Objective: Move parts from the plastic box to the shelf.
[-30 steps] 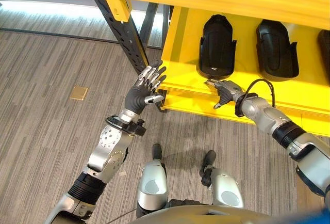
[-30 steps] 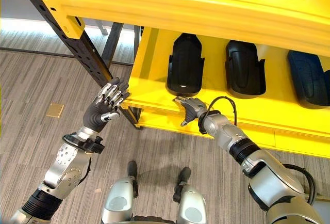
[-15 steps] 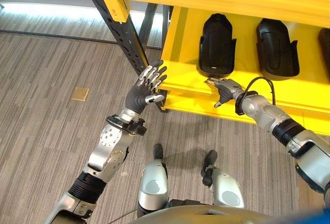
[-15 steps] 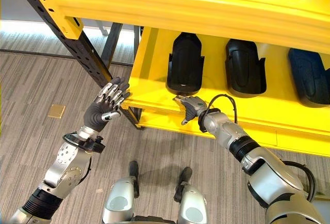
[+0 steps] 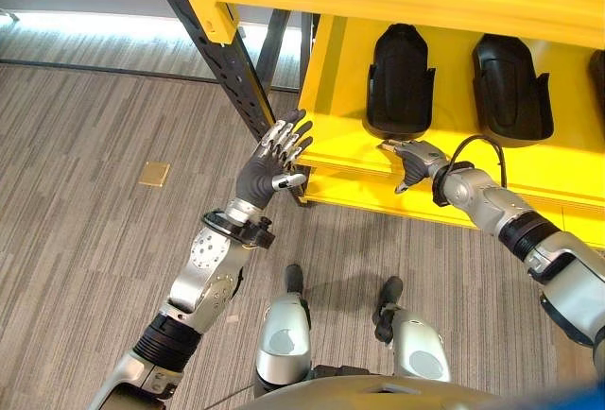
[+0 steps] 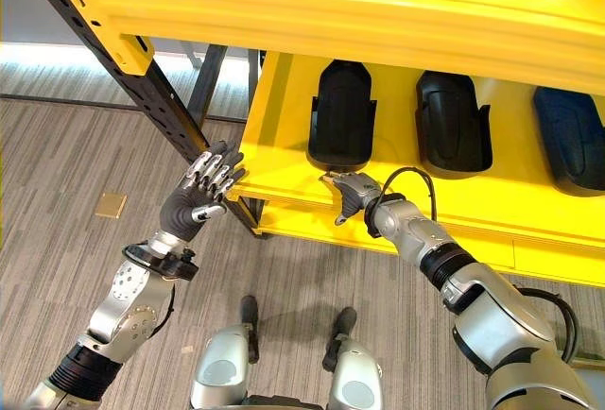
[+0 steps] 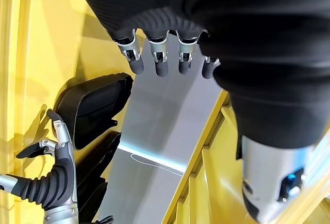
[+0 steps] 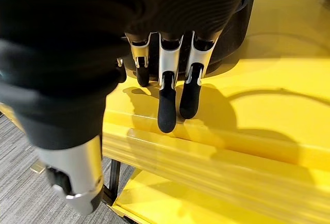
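Both the left hand and right hand hang open, empty, by the shelf

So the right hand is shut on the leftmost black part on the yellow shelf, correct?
No. In the right wrist view the right hand is open and holds nothing; its fingers rest on the yellow shelf just in front of the leftmost black part.

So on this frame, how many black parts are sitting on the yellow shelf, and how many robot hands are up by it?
Black moulded plastic parts on the yellow metal shelf: 3, at and
Robot hands: 2, the left hand and the right hand, both open and empty
Total: 5
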Available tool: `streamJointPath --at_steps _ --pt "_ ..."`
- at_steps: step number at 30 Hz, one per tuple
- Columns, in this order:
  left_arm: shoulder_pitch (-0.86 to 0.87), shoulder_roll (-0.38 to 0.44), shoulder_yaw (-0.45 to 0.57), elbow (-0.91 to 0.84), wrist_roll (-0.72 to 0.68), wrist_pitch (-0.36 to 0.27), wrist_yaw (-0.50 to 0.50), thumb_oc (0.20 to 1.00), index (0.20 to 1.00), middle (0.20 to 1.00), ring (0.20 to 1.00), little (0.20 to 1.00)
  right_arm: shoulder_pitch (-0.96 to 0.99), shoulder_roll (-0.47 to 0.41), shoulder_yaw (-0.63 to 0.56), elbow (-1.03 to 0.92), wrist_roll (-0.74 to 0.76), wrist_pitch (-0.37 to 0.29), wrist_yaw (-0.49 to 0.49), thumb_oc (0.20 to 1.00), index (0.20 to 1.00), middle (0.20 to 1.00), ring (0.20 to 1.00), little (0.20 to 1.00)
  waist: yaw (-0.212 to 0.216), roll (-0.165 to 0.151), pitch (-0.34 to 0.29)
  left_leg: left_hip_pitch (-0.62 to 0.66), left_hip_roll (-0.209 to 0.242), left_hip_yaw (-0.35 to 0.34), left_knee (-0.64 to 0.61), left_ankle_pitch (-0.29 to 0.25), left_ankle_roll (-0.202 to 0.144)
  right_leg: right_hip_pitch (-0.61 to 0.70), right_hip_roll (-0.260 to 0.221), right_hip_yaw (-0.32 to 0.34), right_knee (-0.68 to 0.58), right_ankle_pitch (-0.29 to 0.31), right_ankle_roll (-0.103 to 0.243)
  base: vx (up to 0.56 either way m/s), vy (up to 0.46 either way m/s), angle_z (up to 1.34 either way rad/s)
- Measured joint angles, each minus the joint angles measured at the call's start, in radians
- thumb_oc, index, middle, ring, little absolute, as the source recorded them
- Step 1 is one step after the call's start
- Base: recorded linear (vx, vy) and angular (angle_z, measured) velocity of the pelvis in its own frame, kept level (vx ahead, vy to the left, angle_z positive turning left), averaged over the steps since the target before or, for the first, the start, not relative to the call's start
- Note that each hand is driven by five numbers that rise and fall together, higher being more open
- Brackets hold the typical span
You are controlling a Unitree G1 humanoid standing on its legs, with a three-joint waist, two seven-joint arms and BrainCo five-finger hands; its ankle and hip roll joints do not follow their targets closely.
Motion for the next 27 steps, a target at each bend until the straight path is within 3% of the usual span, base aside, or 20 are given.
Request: streamJointPath --at_steps 16,27 --pt "-0.007 0.0 -0.001 0.0 -0.001 0.0 0.0 1.0 1.0 1.0 1.0 1.0 -0.037 0.031 -0.006 0.072 0.029 0.015 0.006 1.0 1.0 1.0 1.0 1.0 -0.001 0.006 -0.006 0.005 -0.002 0.0 -0.002 0.006 0.002 0.002 -0.001 -0.001 0.002 0.001 0.0 -0.01 0.001 0.0" --pt "-0.006 -0.01 -0.009 0.001 -0.001 0.0 -0.002 1.0 1.0 1.0 1.0 1.0 0.015 0.089 -0.028 0.147 0.069 0.036 0.004 1.0 1.0 1.0 1.0 1.0 -0.001 0.018 -0.074 0.042 -0.007 -0.009 -0.045 0.018 0.001 0.039 0.001 -0.017 -0.02 0.001 0.003 0.0 0.015 0.03"
